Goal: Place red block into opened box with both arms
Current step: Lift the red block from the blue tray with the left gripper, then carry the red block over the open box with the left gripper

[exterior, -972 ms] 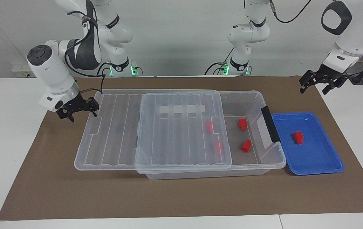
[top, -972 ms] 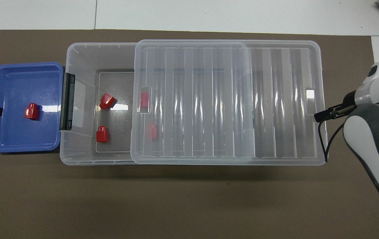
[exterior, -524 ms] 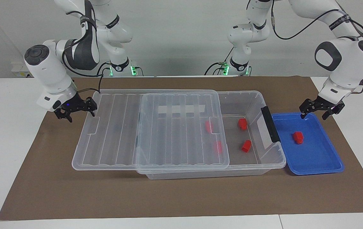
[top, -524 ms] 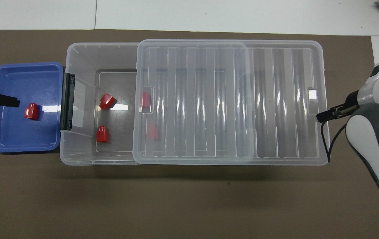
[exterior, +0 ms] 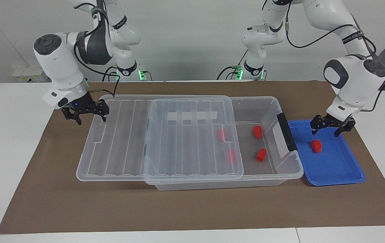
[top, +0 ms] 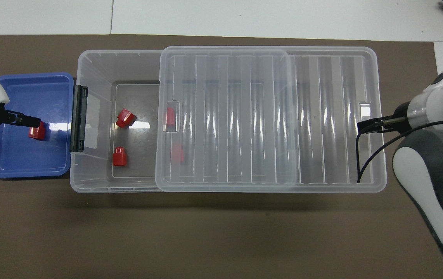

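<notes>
Red block [exterior: 316, 145] in blue tray [exterior: 344, 168], frame right: light, rigid, slick; grip flat sides; left gripper [exterior: 328, 127] overhead, jaws wide.

White table [exterior: 10, 141], brown mat [exterior: 192, 209] on it, carrying clear box [exterior: 280, 175], blue tray [exterior: 341, 172]
</notes>
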